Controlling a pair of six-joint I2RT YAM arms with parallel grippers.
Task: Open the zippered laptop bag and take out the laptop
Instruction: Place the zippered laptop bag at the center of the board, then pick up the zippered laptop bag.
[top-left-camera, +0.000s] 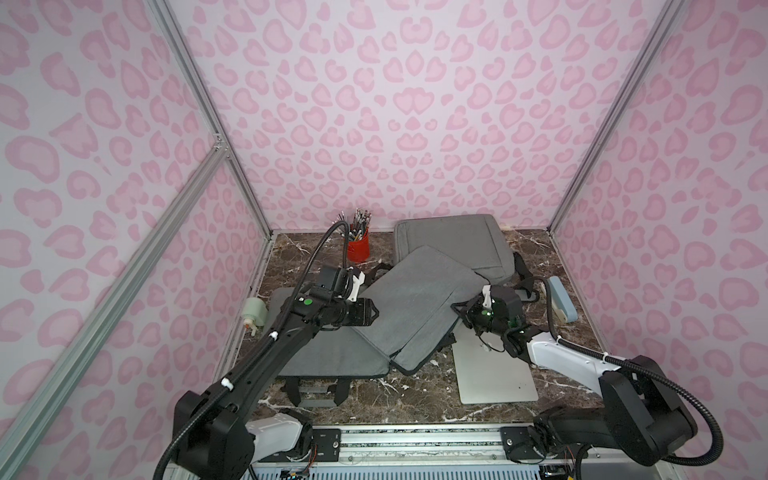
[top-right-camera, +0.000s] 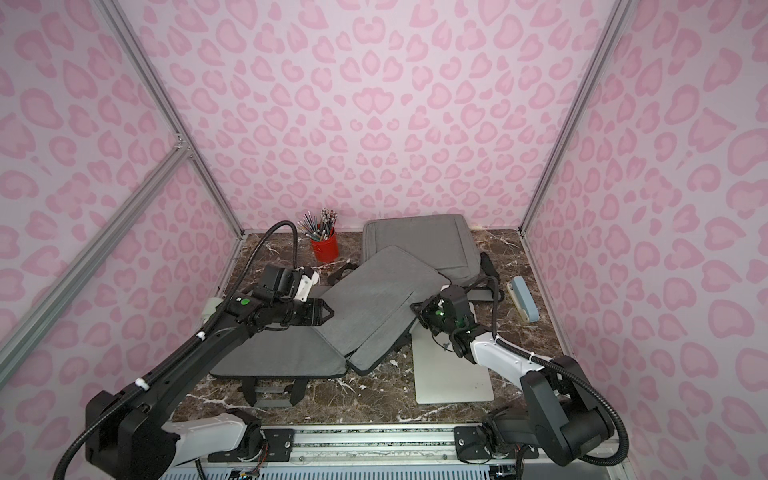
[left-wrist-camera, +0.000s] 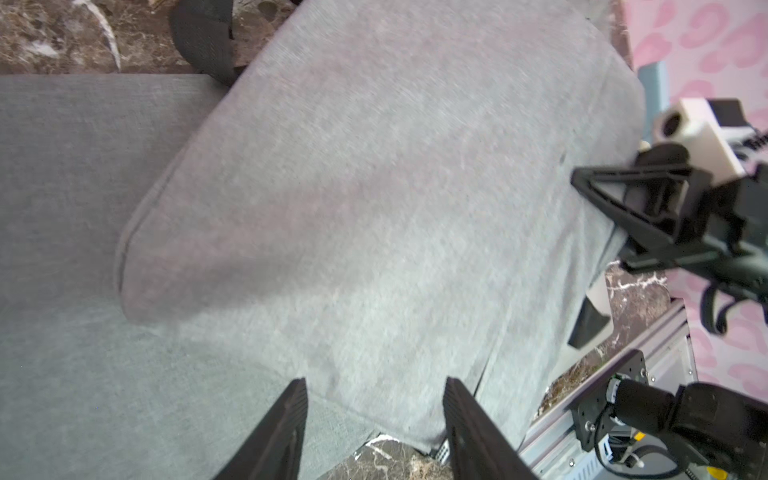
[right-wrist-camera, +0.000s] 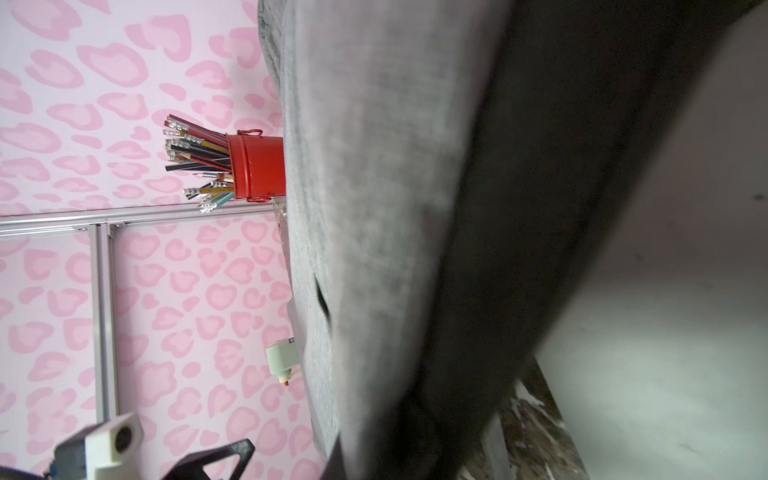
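My left claw (top-left-camera: 376, 312) hangs just over the left part of the middle laptop bag (top-left-camera: 419, 299), its fingers (left-wrist-camera: 291, 419) spread apart with nothing between them; in the left wrist view grey fabric and a patch of the counter show in the gap. My right claw (top-left-camera: 457, 309) is pinched shut on the right edge of that same bag, lifting that side so the bag tilts, its near-left end down on the counter (top-left-camera: 415, 395) and on a second grey bag (top-left-camera: 332, 353). The tilted bag's long axis runs diagonally, from the near centre of the counter toward the far right. The second bag lies flat at the left, its long side running left to right along the near edge, with black straps showing beneath it. A third grey bag (top-left-camera: 453, 241) lies flat at the far right. The silver laptop (top-left-camera: 494, 374) lies flat on the counter, near right, lid closed, its long side running near to far, partly under my right arm. A red pencil cup (top-left-camera: 358, 249) stands at the far side, left of the third bag.
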